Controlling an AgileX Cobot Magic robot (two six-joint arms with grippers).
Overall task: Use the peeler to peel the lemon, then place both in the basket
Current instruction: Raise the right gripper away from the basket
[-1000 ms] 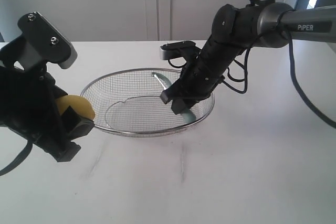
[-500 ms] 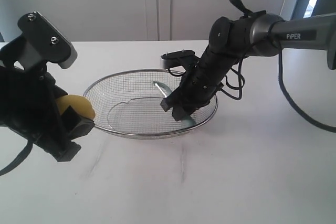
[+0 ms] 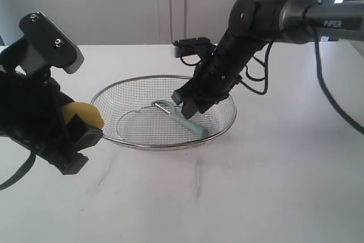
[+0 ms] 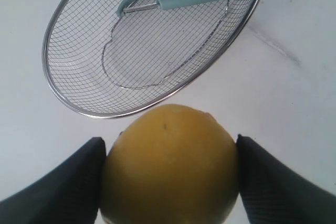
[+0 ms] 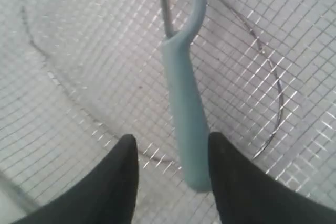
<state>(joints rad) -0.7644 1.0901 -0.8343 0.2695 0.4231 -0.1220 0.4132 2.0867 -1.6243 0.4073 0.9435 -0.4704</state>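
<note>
The yellow lemon (image 3: 85,114) (image 4: 170,166) is clamped between the black fingers of my left gripper (image 3: 81,123) (image 4: 169,174), which is shut on it just outside the near left rim of the wire basket (image 3: 114,87) (image 4: 52,72). The teal-handled peeler (image 3: 186,121) (image 4: 181,1) (image 5: 184,98) lies flat on the mesh inside the basket (image 5: 79,51), blade head toward the middle. My right gripper (image 3: 190,106) (image 5: 173,148) hangs open just above the handle's end. One of its fingers is close beside the handle, and there is a clear gap to the other.
The basket stands on a white table (image 3: 256,186) with bare surface in front and to the right. Pale cabinet doors (image 3: 142,4) close off the back. Black cables (image 3: 259,83) hang from the right arm over the basket's far right rim.
The right gripper has let go of the peeler and lifted; the peeler has dropped flat onto the mesh, its head swung toward the middle. The left arm and lemon have not moved.
</note>
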